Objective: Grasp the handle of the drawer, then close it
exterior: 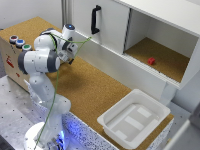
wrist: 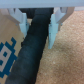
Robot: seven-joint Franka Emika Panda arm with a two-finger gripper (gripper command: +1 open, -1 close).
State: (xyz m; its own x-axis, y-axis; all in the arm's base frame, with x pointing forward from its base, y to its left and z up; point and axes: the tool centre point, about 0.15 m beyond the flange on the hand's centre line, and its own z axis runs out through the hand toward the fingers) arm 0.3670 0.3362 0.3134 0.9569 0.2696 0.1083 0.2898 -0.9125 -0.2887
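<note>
The brown box (exterior: 10,55) with three coloured buttons (exterior: 19,42) stands at the exterior view's left. My arm hides its drawer there. My gripper (exterior: 71,58) points down beside the box, and its fingertips are hidden in that view. In the wrist view the black bar handle (wrist: 32,50) of the drawer runs slantwise between my two white fingers (wrist: 54,27). My gripper (wrist: 37,39) has one finger against each side of the handle. The brown drawer front (wrist: 9,37) with a blue pixel sticker lies beside the handle.
A white plastic tub (exterior: 134,120) sits on the cork table (exterior: 95,85) at the exterior view's lower right. A white cabinet with a black door handle (exterior: 95,19) stands behind. Its open compartment holds a small red block (exterior: 151,61). A green cable hangs along my arm.
</note>
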